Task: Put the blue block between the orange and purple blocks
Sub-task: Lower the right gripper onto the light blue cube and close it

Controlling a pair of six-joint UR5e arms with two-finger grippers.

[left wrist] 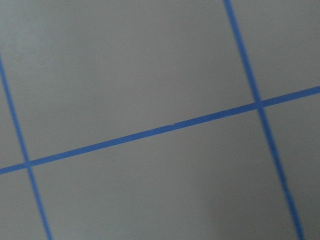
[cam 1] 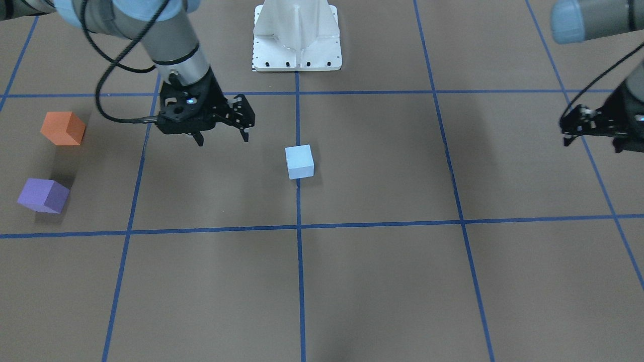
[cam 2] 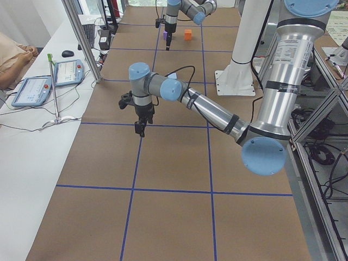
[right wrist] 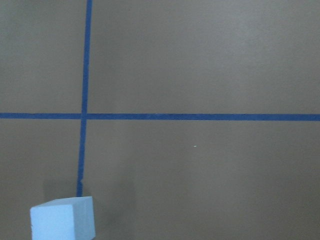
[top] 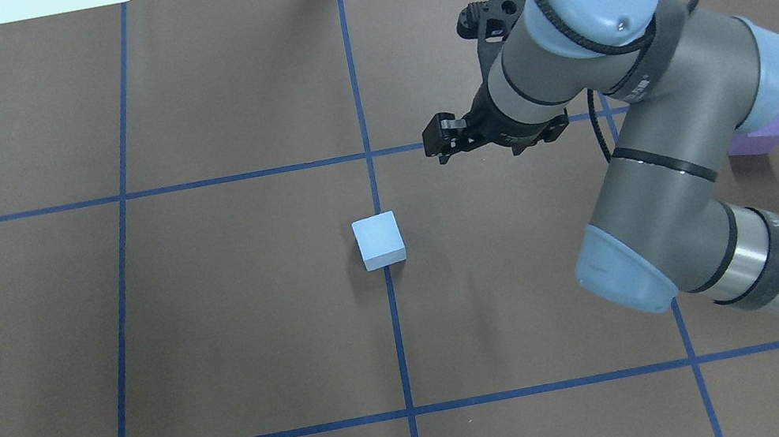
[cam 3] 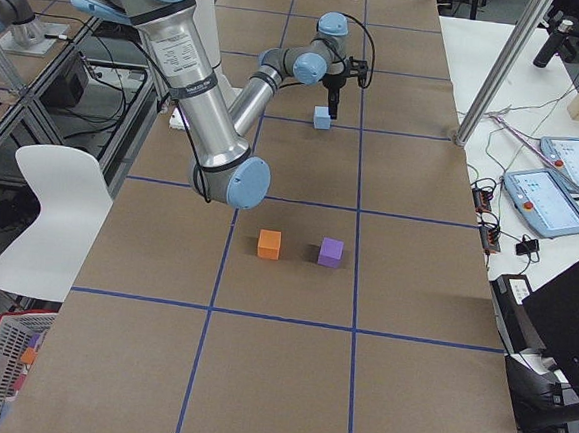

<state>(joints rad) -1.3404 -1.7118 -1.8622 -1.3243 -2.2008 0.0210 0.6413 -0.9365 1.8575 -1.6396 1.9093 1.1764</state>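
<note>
The light blue block point(cam 1: 299, 162) sits near the table's middle on a blue tape line; it also shows in the overhead view point(top: 378, 240) and at the lower left of the right wrist view point(right wrist: 62, 219). The orange block point(cam 1: 63, 128) and the purple block point(cam 1: 44, 195) stand side by side on the robot's right, with a gap between them point(cam 3: 269, 243) point(cam 3: 331, 252). My right gripper point(cam 1: 222, 139) hovers open and empty, beside the blue block and apart from it. My left gripper point(cam 1: 591, 146) hangs open and empty, far off on the other side.
The white robot base plate point(cam 1: 297, 45) stands at the robot's edge of the table. Blue tape lines point(left wrist: 165, 129) grid the brown surface. Tablets point(cam 2: 32, 89) and a metal pole point(cam 2: 81, 38) stand on the operators' side bench.
</note>
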